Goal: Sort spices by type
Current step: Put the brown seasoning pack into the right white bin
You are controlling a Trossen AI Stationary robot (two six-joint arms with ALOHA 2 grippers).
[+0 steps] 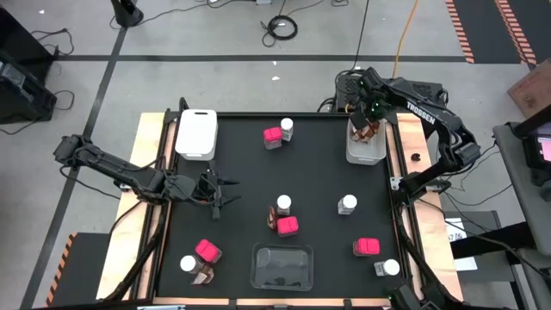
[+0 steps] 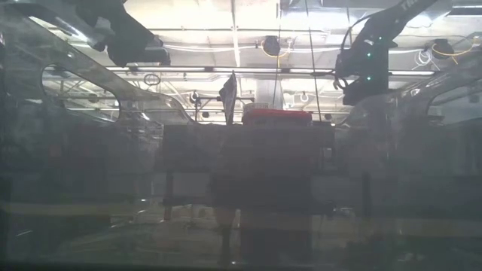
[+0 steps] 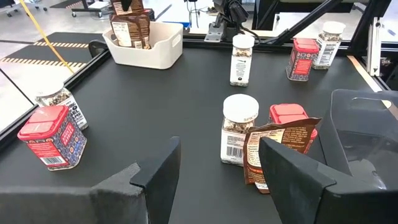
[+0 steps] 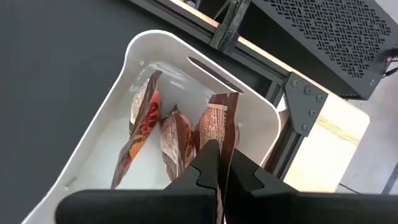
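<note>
Brown spice pouch: flat, glossy brown packet with a pale printed label, upright, pinched at its top edge by the right gripper, fingers clenched on it. It hung inside the white bin, alongside two more brown pouches leaning there. Pink-lidded tins and white-capped jars stood scattered well clear of the bin. Left gripper: far from the bin, fingers parted, holding nothing.

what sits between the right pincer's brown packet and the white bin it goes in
Nothing visible. The right pincer is shut on a brown packet directly over the white bin, where other brown packets already stand. The left pincer waits open, far across the table.
</note>
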